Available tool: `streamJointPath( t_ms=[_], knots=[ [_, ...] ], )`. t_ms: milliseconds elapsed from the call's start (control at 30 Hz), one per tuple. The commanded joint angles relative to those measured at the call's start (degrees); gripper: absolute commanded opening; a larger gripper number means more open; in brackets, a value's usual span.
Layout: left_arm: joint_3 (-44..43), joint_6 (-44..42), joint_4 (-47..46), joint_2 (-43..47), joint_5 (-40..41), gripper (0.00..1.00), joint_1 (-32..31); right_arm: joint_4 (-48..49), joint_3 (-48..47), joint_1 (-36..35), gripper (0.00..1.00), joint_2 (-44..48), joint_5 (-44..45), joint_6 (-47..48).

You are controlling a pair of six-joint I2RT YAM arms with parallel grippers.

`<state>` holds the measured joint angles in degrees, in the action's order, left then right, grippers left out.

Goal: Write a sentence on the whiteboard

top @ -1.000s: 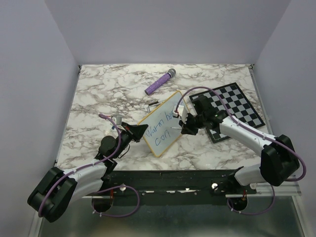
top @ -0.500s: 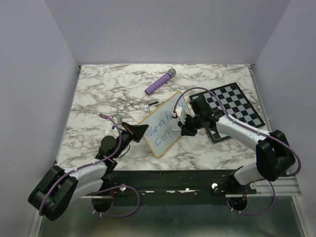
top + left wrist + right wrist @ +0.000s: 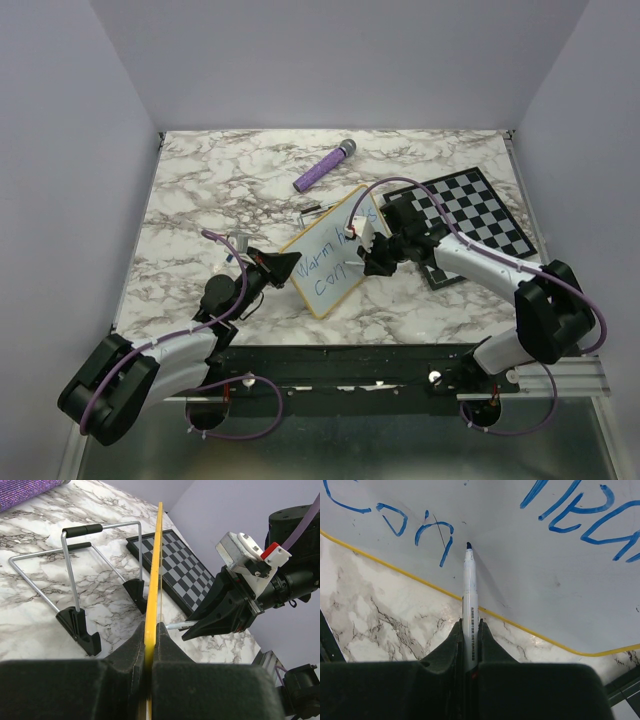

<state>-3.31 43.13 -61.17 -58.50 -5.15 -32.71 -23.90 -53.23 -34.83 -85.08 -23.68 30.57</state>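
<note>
Right jaws: clamped shut on a slim white marker pen [image 3: 470, 595], barrel running straight out between them.
Marker tip: dark blue point up against the white face, just right of the last blue letter on the lower line. Contact looks likely, but I can't call it for certain.
Left jaws: pinched narrow on the yellow frame edge of the small rectangular whiteboard [image 3: 154, 580], gripping it at its near left end.
Whiteboard: propped up and tilted mid-desk [image 3: 330, 250], set at an angle between the two arms, writing face towards the right arm.
Sentence: blue handwritten marker words [image 3: 318, 264] in two lines, "Warm h…" on top with the rest partly hidden by the right arm, "Con" below. In the right wrist view the letters after "h" run off the frame.
Stand: bent silver wire legs with black plastic feet [image 3: 75, 580] behind the board, resting on the desk.
Chessboard: flat black-and-white checkered board [image 3: 470, 220] just beyond the right arm, near the whiteboard's far end.
Purple cylinder with a grey end [image 3: 323, 167]: lying well back, apart from everything.
Desk: white marble-pattern top [image 3: 200, 200] carrying it all.
</note>
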Motion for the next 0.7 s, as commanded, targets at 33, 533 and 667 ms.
streamJointPath(
  t_ms=[33, 533, 667],
  knots=[
    [-0.29, -0.86, -0.01, 0.32, -2.24, 0.0, -0.16, 0.35, -1.34, -0.24, 0.01, -1.58, 1.01, -0.24],
    [-0.29, -0.95, 0.17, 0.32, -2.06, 0.0, -0.16, -2.38, -1.79, -0.42, 0.01, -2.99, 0.83, 1.42],
    [-0.2, -1.04, 0.08, 0.4, -1.97, 0.0, -0.16, -3.17, -1.87, -0.33, 0.01, -3.25, 0.92, 1.69]
  ],
)
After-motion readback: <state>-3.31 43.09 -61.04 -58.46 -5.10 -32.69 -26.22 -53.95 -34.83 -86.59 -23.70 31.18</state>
